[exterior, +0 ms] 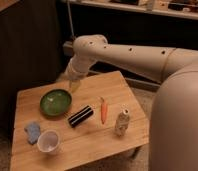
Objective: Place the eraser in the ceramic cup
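Observation:
The eraser (80,116), a black oblong block with pale stripes, lies on the wooden table (109,145) near its middle. The ceramic cup (48,141), small, round and white, stands upright near the table's front left. My gripper (73,85) hangs at the end of the pale arm (137,55), over the table's back edge just behind the green plate (56,102). It is well apart from the eraser and the cup. It holds nothing that I can see.
An orange carrot (103,110) lies right of the eraser. A slim pale bottle (122,122) stands at the right front. A blue sponge-like lump (33,131) lies left of the cup. Dark shelving stands behind the table.

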`<action>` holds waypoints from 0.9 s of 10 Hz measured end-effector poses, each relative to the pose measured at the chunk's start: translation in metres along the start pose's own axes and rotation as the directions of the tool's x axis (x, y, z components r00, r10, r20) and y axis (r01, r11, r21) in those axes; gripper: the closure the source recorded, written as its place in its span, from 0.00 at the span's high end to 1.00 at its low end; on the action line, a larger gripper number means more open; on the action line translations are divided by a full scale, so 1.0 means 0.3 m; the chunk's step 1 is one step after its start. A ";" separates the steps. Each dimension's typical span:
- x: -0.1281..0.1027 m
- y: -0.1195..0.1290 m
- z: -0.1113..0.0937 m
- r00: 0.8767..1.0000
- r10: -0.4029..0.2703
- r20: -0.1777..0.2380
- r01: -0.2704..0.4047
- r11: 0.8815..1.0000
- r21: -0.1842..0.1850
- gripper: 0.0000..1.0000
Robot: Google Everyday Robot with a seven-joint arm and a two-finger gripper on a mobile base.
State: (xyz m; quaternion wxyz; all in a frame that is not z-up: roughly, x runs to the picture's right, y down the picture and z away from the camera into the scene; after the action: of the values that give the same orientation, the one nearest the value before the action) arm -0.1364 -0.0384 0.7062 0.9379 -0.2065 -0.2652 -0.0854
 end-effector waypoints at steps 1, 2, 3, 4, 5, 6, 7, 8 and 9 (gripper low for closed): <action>0.007 0.001 0.001 1.000 -0.013 -0.010 0.013 1.000 0.009 0.65; 0.005 0.001 0.002 1.000 -0.014 -0.010 0.014 1.000 0.008 0.65; 0.003 0.001 0.003 1.000 -0.015 -0.009 0.015 1.000 0.008 0.65; 0.004 0.001 0.001 1.000 -0.014 -0.009 0.014 1.000 0.009 0.65; -0.002 -0.002 0.001 1.000 -0.021 -0.005 0.021 1.000 0.009 0.63; -0.011 -0.011 0.004 0.999 -0.047 0.018 0.047 0.999 -0.001 0.57; -0.001 -0.019 0.031 0.994 -0.091 0.059 0.093 0.995 -0.022 0.47; 0.005 -0.019 0.061 0.985 -0.136 0.103 0.141 0.989 -0.041 0.37; 0.010 -0.011 0.088 0.975 -0.178 0.134 0.188 0.980 -0.072 0.31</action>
State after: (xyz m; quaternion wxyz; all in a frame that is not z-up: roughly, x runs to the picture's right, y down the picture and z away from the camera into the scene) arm -0.1469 -0.0300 0.7293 0.8978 -0.2254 -0.3384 -0.1692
